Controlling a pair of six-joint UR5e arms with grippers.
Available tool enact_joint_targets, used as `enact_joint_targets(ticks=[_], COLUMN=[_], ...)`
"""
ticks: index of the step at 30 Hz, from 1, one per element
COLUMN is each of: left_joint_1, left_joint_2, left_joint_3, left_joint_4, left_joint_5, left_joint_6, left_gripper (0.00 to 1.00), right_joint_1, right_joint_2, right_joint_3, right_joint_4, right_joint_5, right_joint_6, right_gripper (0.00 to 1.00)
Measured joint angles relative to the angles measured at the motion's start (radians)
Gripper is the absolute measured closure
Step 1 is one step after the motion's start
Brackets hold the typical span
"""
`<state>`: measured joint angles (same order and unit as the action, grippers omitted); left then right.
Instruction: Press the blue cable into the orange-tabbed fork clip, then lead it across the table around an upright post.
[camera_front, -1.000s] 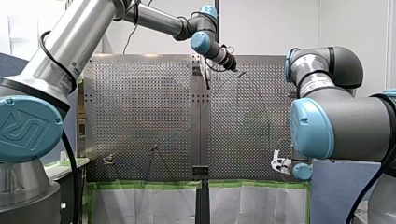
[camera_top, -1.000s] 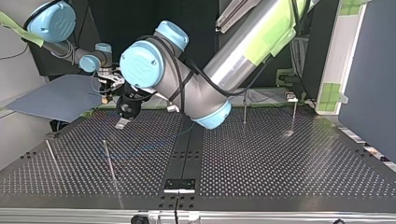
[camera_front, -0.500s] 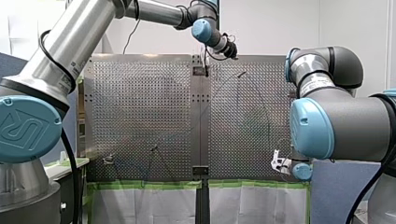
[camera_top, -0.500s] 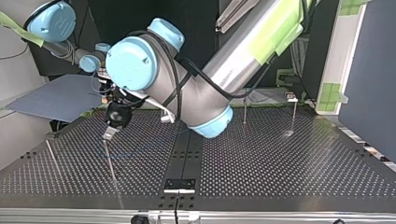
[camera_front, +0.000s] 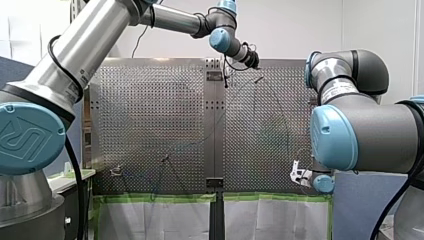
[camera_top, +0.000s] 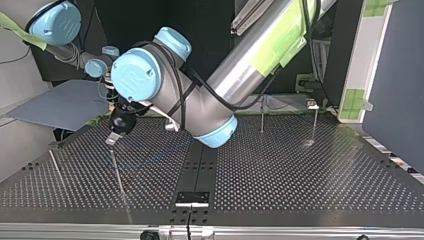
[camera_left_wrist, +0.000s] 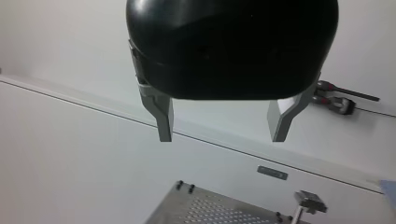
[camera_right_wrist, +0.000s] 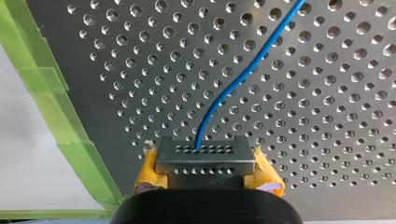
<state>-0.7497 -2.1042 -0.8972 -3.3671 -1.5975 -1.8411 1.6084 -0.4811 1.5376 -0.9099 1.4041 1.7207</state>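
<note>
Right gripper (camera_right_wrist: 205, 161), yellow-padded, is pinched shut on the blue cable (camera_right_wrist: 252, 67), which leaves its fingertips and curves away ahead of it over the perforated table (camera_right_wrist: 327, 116). The left gripper (camera_left_wrist: 222, 137) stands wide, its metal fingers well apart with nothing between them, and an upright post (camera_top: 118, 172) rises just beneath it. The orange-tabbed clip cannot be made out, so its seating cannot be judged. The routing step seems in hand. Next, the left gripper probably needs to drop and take the cable beside that post.
</note>
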Motion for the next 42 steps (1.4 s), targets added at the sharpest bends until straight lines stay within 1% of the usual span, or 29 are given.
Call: enact_joint_targets(ticks=[3, 7, 16, 20, 28, 34, 42], left_joint_1=[-0.003, -0.001, 0.000, -0.001, -0.001, 0.002, 0.005], left_joint_2=[-0.023, -0.034, -0.036, -0.037, -0.036, -0.036, -0.036], left_joint_3=[0.000, 0.000, 0.000, 0.000, -0.001, -0.001, -0.001], left_joint_4=[0.002, 0.003, 0.002, 0.002, 0.017, -0.004, -0.071], left_joint_5=[-0.005, -0.014, -0.029, -0.031, -0.038, -0.069, -0.137], left_joint_6=[0.005, 0.008, 0.010, 0.010, 0.004, 0.004, 0.007], left_gripper=[0.00, 0.00, 0.00, 0.00, 0.00, 0.00, 0.00], right_joint_1=[0.000, 0.000, 0.001, -0.002, 0.000, 0.000, -0.001], right_joint_2=[0.000, 0.000, 0.000, 0.000, 0.000, 0.000, 0.000], right_joint_3=[0.000, -0.001, -0.002, -0.003, -0.003, -0.004, -0.004], right_joint_4=[0.000, 0.000, 0.001, 0.002, 0.003, 0.006, 0.009], right_joint_5=[0.000, 0.000, -0.002, -0.002, -0.002, -0.001, 0.001], right_joint_6=[0.000, 0.001, 0.003, 0.003, 0.003, 0.001, -0.003], right_gripper=[1.00, 1.00, 1.00, 1.00, 1.00, 1.00, 1.00])
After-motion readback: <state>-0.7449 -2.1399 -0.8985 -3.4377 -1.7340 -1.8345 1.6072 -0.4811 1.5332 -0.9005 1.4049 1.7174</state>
